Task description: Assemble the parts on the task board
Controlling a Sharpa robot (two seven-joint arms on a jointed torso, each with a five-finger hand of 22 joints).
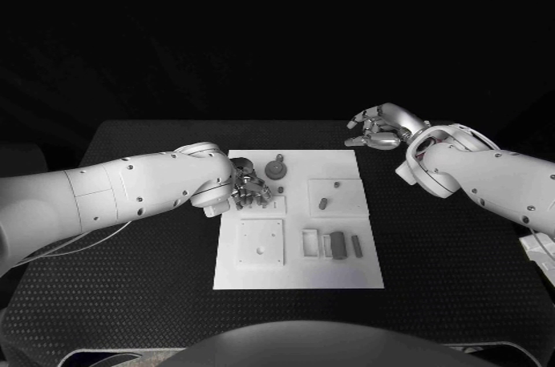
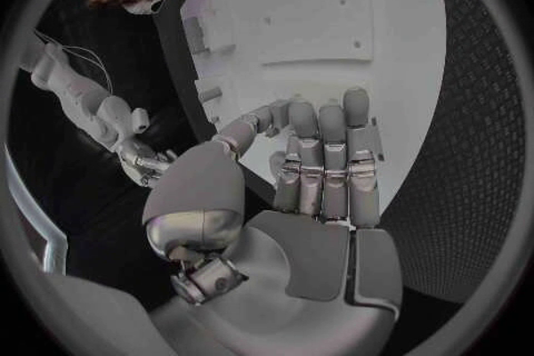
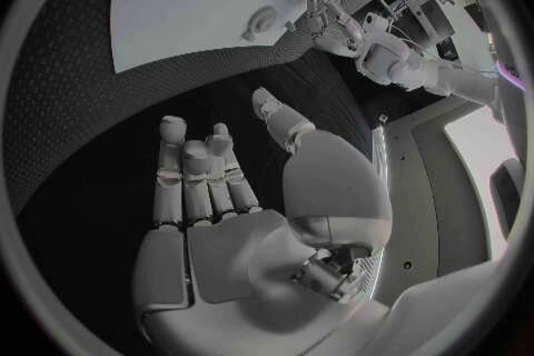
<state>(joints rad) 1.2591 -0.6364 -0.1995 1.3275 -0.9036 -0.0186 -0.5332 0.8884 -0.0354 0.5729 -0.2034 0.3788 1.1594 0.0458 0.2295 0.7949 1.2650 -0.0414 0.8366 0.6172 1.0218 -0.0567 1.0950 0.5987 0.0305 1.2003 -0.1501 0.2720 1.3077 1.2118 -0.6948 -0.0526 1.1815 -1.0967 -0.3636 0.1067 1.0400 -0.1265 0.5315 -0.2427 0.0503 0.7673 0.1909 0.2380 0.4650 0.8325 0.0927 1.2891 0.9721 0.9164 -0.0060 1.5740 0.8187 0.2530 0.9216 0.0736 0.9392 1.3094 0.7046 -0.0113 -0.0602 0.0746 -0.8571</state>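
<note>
The task board [image 1: 298, 259] lies flat in the middle of the black worktop [image 1: 151, 303], and its parts are scattered rather than seated: a round part [image 1: 277, 168] near the far edge, a small peg [image 1: 325, 200] on the raised square plate, and a pair of dark bars [image 1: 338, 244] beside a white frame toward the near right. None of them looks joined to another yet, so I judge the assembly barely begun.

My left hand [image 1: 249, 187] hangs low over the board's far left corner, just beside the round part. In the left wrist view its fingers [image 2: 323, 160] lie close together and nearly straight, a small part pinched between thumb and index finger — whether the tips touch the board I cannot tell.

My right hand [image 1: 379, 129] hovers well off the board, over bare worktop past its far right corner, fingers loosely extended and holding nothing.

The step in hand looks like placing a first part. Next I would need to seat the held part, spread the left fingers, shift onto the round part, and pinch it cleanly — it sits low, so the grip must come from above.
</note>
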